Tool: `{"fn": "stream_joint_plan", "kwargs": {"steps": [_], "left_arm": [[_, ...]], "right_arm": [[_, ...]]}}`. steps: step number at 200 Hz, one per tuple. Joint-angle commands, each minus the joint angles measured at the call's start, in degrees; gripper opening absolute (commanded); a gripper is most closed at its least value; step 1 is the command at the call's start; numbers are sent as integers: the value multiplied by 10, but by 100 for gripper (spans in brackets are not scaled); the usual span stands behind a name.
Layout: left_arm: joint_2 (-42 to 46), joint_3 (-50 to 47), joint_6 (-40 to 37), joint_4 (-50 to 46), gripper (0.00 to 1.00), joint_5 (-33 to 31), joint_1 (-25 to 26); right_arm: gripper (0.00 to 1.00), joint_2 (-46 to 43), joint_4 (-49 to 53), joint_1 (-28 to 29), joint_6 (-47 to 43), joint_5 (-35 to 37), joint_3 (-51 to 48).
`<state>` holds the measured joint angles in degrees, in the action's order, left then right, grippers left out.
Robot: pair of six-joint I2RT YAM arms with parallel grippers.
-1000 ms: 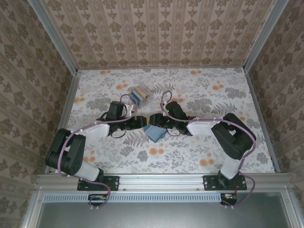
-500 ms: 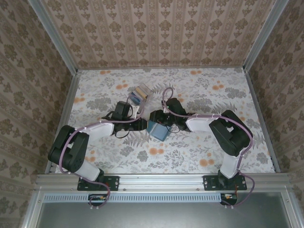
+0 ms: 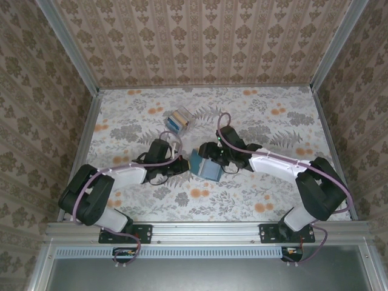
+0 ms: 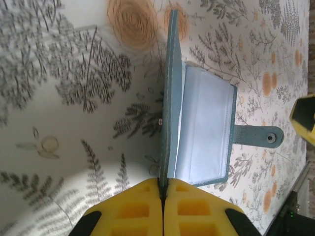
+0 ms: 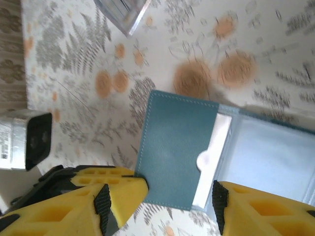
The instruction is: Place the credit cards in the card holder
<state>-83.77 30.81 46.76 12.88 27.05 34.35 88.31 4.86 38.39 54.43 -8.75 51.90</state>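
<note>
Right now your left pincer [image 4: 162,184] is clenched on the raised cover of the small dark teal folding card holder [image 4: 202,128], which lies open on the floral table [image 3: 267,115] between the arms. Your right pincer [image 5: 181,191] is spread, held above the holder. The thin plastic credit cards [image 3: 177,120] stand in a small clear plastic box [image 5: 129,14], beyond the holder and left of the free right pincer.

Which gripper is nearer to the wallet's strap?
The right gripper: its finger is just past the strap. The left gripper pinches the upright cover of the wallet, across from the strap.
</note>
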Motion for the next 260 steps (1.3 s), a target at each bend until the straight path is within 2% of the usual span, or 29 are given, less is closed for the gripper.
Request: {"fn": "stream_joint_plan", "kwargs": {"steps": [1, 20, 57, 153, 183, 197, 211, 235, 260], "left_arm": [[31, -22, 86, 72, 5, -37, 14], [49, -27, 89, 68, 6, -58, 26], [41, -32, 88, 76, 6, -58, 32], [-28, -40, 127, 171, 5, -27, 48], [-31, -37, 125, 164, 4, -35, 54], [-27, -36, 124, 161, 4, -36, 54], [-22, -36, 115, 148, 4, -48, 56], [-18, -32, 100, 118, 4, -67, 55], [-20, -36, 98, 116, 3, -75, 57]], "right_arm": [[62, 6, 114, 15, 24, 91, -8], [62, 23, 111, 15, 27, 108, -20], [60, 59, 84, 17, 36, 69, -19], [44, 91, 85, 18, 13, 64, 7], [40, 88, 101, 18, 5, 76, 10], [40, 78, 111, 18, -2, 87, 10], [48, 66, 139, 18, -15, 106, 18], [53, 31, 185, 16, -24, 145, 25], [54, 10, 185, 15, -30, 153, 21]]}}
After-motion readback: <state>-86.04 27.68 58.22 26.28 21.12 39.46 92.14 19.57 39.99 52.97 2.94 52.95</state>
